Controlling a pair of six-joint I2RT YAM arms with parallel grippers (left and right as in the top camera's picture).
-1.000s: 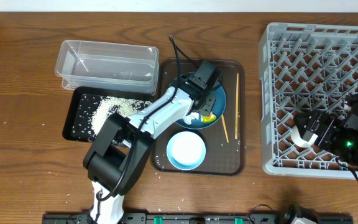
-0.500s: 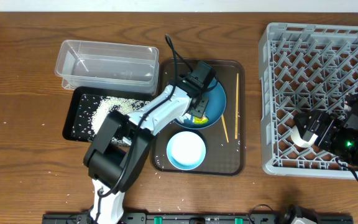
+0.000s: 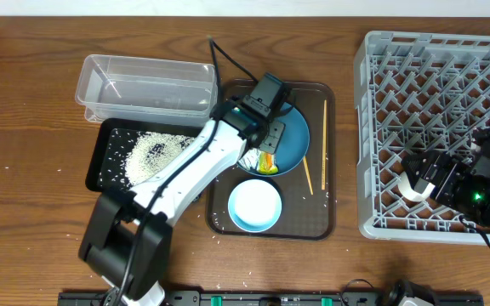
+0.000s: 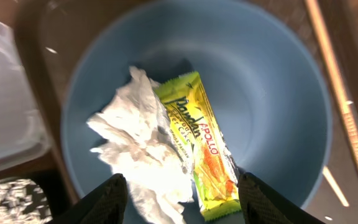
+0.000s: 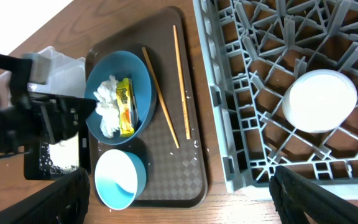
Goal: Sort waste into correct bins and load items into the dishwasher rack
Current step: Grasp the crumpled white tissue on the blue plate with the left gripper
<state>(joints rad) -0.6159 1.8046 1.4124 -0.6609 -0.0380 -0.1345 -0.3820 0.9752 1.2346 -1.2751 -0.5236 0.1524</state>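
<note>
Tissue [image 4: 138, 146], crumpled and white, and yellow-green snack wrapper [image 4: 197, 140] side by side in the round blue plate [image 4: 272, 93], touching along one edge; one of each. Directly above the pair, left gripper [image 4: 185, 202], jaws partly open, a dark fingertip to either side, clamped on nothing. Plate resting on a brown serving tray [image 3: 317, 212], together with one pale blue bowl [image 3: 254, 206] just in front of it and two thin wooden chopsticks [image 3: 324, 140] to its right, one close to the plate's rim, the other nearer the tray's edge. Left of the serving tray, one shallow black tray [image 3: 96, 174] strewn with white rice [image 3: 156, 151]; behind that, one clear tub [image 3: 143, 81]. All of it on a dark wooden table [image 3: 32, 221], boards running side to side, stray grains dotted here and there, a pale strip beyond the far edge. At the right, one large grey dishwasher rack [image 3: 366, 127] with a lattice floor, holding one round white-looking bowl [image 5: 319, 101]. Over the rack's near part, right gripper [image 5: 188, 205], jaws spread wide, closed on nothing. From overhead, white left arm [image 3: 194, 166] slanting across the black tray's corner and the plate's left side, hiding most of the tissue there.
</note>
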